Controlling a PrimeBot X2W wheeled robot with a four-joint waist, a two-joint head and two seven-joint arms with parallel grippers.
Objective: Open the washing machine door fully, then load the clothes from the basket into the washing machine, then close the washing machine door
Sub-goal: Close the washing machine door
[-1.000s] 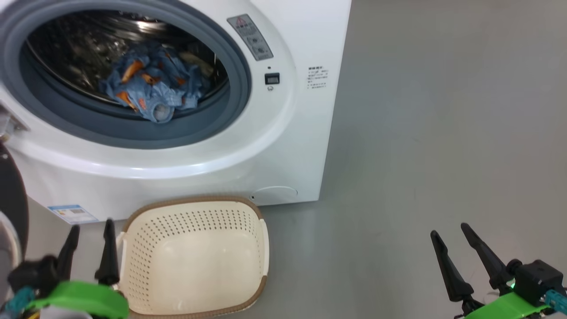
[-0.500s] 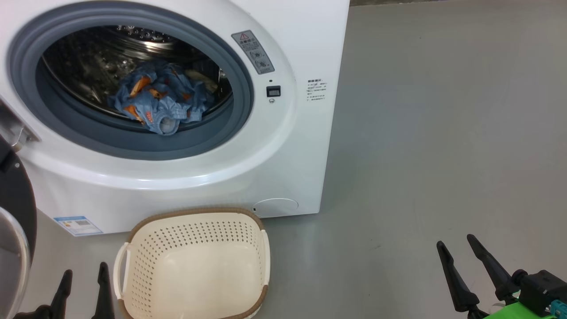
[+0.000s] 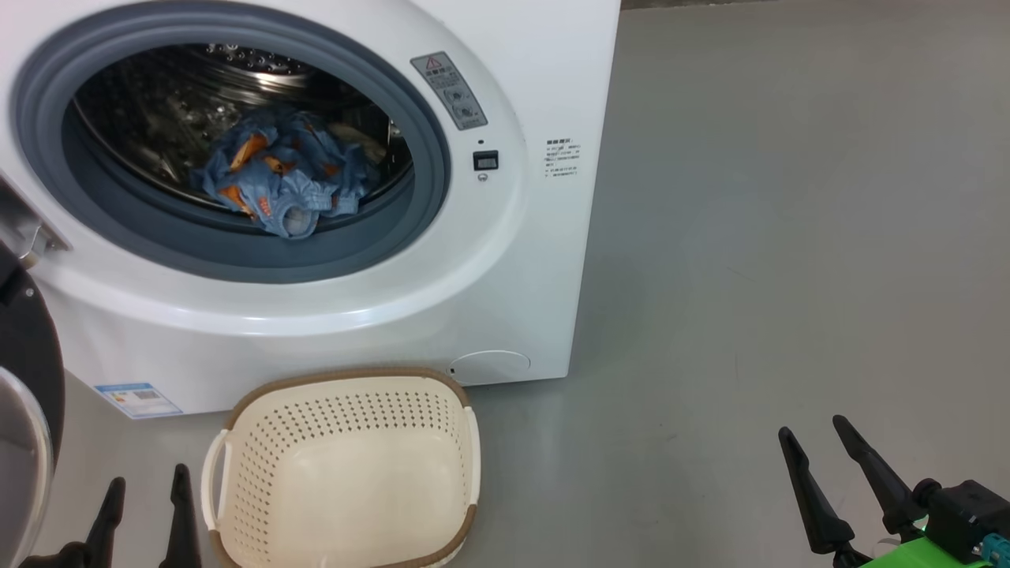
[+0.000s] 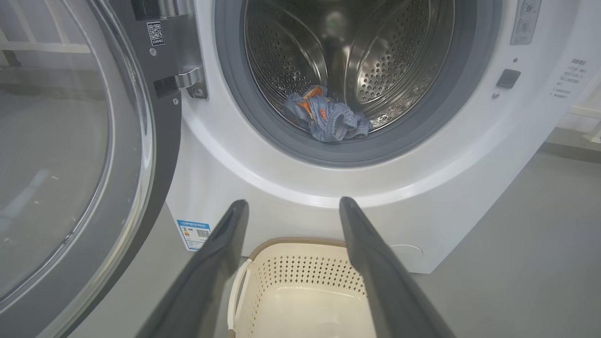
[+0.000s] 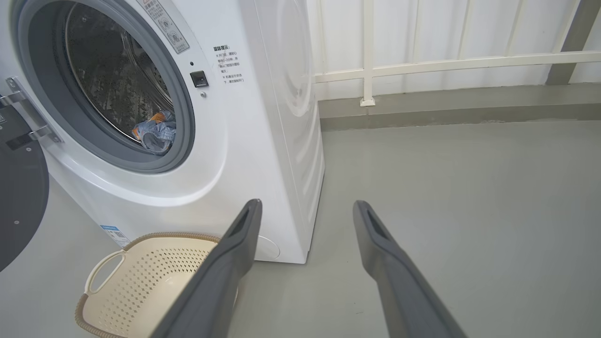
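Light: we found all three views bright and evenly lit from overhead, with no hard shadows.

Glare: we noted a soft white sheen along the lower curve of the washer (image 3: pixel 260 319) front. There were bright glints on the upper drum (image 3: pixel 260 67) wall, and the rest of the drum was dark.

Reflections: we saw pale, washed-out reflections across the door (image 4: pixel 51 155) glass in the left wrist view.

Shadows: we logged a faint, soft-edged darkening of the floor (image 3: pixel 789 237) beside the washer's base, and a mild sheen in the basket (image 3: pixel 347 414) bottom.

Distortion: we saw the washer's straight edges bow and lean toward the frame borders in both wrist views.

Sharpness: we found the head view crisp, though the small label print was unreadable.
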